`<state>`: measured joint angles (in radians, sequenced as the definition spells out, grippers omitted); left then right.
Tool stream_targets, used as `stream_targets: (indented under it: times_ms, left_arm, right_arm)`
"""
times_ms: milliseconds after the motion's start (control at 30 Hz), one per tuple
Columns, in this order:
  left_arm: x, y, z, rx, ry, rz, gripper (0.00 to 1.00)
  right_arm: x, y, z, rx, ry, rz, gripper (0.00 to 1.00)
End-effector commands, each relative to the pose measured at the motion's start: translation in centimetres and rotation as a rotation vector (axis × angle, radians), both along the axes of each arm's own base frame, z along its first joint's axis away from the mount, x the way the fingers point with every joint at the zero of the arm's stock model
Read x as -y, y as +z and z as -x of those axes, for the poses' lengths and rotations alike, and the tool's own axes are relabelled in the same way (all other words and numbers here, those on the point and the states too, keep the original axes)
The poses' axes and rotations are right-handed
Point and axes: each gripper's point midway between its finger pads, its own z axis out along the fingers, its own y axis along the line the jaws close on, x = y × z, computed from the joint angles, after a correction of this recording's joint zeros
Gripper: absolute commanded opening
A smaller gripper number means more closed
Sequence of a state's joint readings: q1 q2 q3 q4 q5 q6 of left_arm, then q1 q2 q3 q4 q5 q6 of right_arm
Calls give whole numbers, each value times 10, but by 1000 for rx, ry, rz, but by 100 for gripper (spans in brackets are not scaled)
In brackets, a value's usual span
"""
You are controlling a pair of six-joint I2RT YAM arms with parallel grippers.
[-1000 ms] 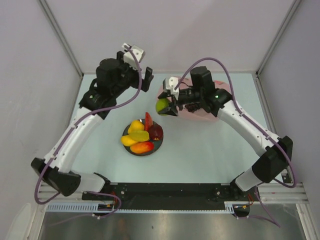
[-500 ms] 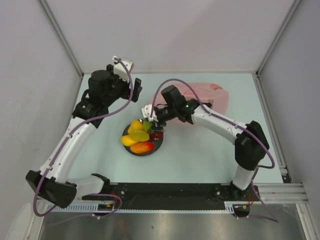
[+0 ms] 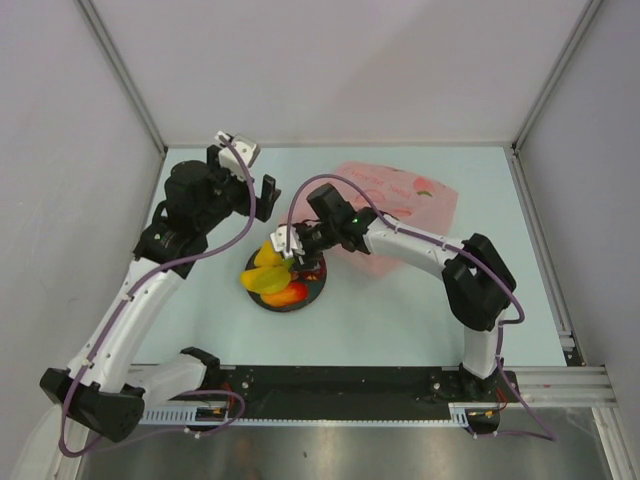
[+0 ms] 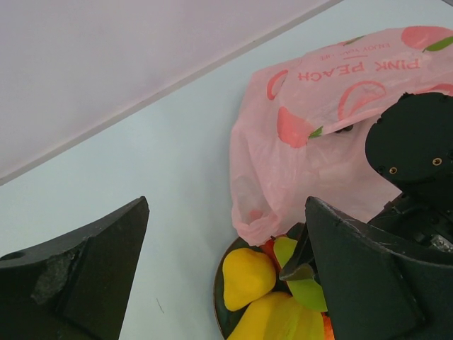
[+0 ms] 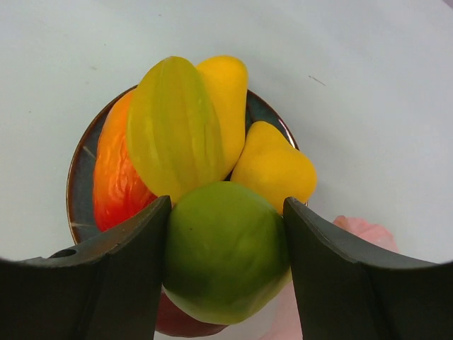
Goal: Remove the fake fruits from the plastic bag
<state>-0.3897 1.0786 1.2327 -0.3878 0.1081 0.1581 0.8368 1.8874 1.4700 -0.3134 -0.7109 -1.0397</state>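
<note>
My right gripper point(image 5: 227, 200) is shut on a green pear point(image 5: 226, 248) and holds it just above the dark blue plate point(image 5: 78, 177). On the plate lie a yellow-green mango shape point(image 5: 173, 120), a yellow fruit point(image 5: 272, 166), a red-orange mango point(image 5: 113, 177) and a dark red piece point(image 5: 184, 322). From above, the right gripper point(image 3: 296, 255) hangs over the plate's point(image 3: 316, 292) far right side. The pink plastic bag point(image 3: 400, 200) lies flat behind it. My left gripper point(image 3: 243, 175) is open and empty, raised behind and left of the plate. Its view shows the bag point(image 4: 311, 142) and the pear point(image 4: 308, 287).
The bag's near corner point(image 4: 262, 212) reaches the plate's far rim point(image 4: 221, 297). The right arm point(image 3: 420, 250) stretches across the bag's front edge. Grey walls point(image 3: 100, 80) close the table at the back and on both sides.
My right arm has carried the pear from above the bag leftward and down to the plate. The left arm has drawn back a little to the left, still open.
</note>
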Motion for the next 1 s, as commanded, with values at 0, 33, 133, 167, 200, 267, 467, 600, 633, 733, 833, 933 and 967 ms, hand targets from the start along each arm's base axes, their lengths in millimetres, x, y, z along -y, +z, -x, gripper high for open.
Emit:
stream_targets:
  times_ms: [0, 33, 133, 167, 200, 267, 467, 600, 633, 733, 833, 933, 967]
  left_arm:
    - [-5, 5, 6, 36, 3, 19, 97]
    - [-6, 4, 6, 35, 3, 20, 97]
    - [-7, 0, 6, 29, 6, 22, 97]
    - [-7, 0, 6, 27, 4, 22, 97]
    - [-6, -2, 6, 24, 3, 22, 97]
    - [-5, 0, 6, 29, -2, 25, 97]
    - [-5, -3, 4, 22, -3, 25, 97]
    - [-3, -3, 3, 19, -6, 28, 97]
    - [-2, -3, 3, 19, -11, 29, 97]
    - [-1, -4, 2, 14, -15, 32, 97]
    - [1, -5, 0, 8, -20, 36, 97]
    - [3, -5, -2, 4, -24, 37, 97]
    - [4, -4, -3, 4, -27, 37, 97]
  right_arm:
    - [1, -3, -2, 82, 52, 19, 40]
    - [1, -3, -1, 88, 57, 20, 41]
    - [2, -2, -2, 114, 70, 24, 47]
    - [2, -3, -2, 116, 70, 26, 51]
    - [3, -2, -3, 121, 69, 28, 54]
    - [4, -3, -2, 128, 78, 31, 62]
    - [6, 1, 0, 146, 94, 29, 74]
    - [11, 7, -1, 171, 99, 32, 92]
    - [12, 8, -1, 175, 98, 31, 95]
    - [15, 18, -3, 179, 81, 15, 100]
    - [15, 25, -3, 168, 65, -6, 100]
    - [16, 31, -3, 179, 62, -13, 100]
    - [18, 35, -2, 186, 61, -14, 100]
